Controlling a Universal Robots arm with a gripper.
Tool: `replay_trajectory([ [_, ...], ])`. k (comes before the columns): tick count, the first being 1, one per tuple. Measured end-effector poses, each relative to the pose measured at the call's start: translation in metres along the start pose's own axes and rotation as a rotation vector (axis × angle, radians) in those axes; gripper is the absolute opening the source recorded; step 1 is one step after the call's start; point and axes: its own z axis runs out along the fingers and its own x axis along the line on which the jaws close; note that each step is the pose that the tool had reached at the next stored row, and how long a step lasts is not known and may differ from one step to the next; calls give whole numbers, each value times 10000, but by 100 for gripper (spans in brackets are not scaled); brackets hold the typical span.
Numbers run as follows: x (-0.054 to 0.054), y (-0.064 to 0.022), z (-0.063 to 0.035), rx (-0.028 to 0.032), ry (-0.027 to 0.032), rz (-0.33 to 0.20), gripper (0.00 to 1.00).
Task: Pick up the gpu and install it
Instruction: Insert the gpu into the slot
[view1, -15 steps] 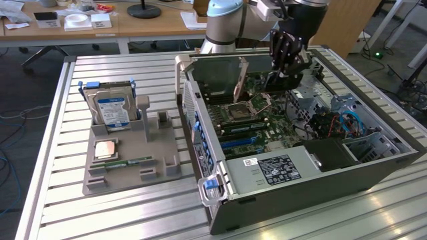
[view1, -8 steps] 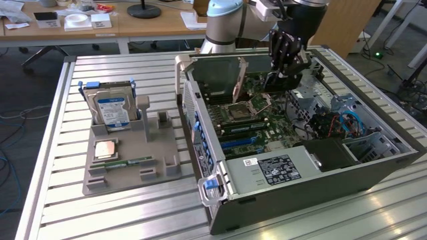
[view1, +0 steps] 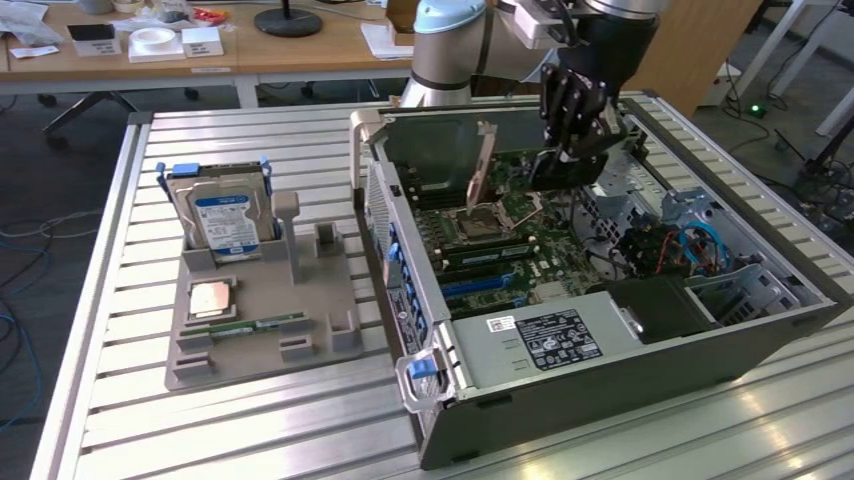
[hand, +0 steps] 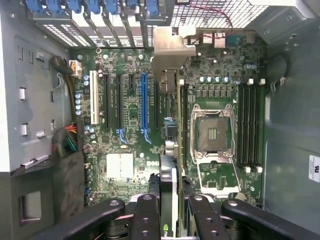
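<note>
I see the jaws clamped either side of the gpu (hand: 169, 180), held edge-on over the motherboard (hand: 125, 165), its silver bracket (hand: 172, 47) at the far end, between a blue slot (hand: 144, 107) and the processor socket (hand: 212, 132).

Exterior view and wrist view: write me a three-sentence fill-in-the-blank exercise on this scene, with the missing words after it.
1. The gripper is closed on the ___, over the motherboard.
2. The hard drive stands in the grey holder, to the exterior view's ___ of the computer case.
3. The retaining clips along the case's slot edge are ___ in colour.

Missing words: gpu; left; blue.
</note>
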Motion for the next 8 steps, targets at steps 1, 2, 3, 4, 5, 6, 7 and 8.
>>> replay_trajectory([
  [1, 2, 3, 10, -1, 2, 1, 27],
  [2, 4, 6, 25, -1, 2, 0, 27],
  [3, 6, 10, 41, -1, 3, 1, 27],
  [4, 7, 15, 60, -1, 4, 1, 27],
  [5, 9, 19, 78, -1, 1, 1, 27],
  [6, 10, 23, 96, -1, 1, 1, 27],
  [7, 12, 27, 114, -1, 3, 1, 27],
  [8, 14, 31, 132, -1, 2, 0, 27],
])
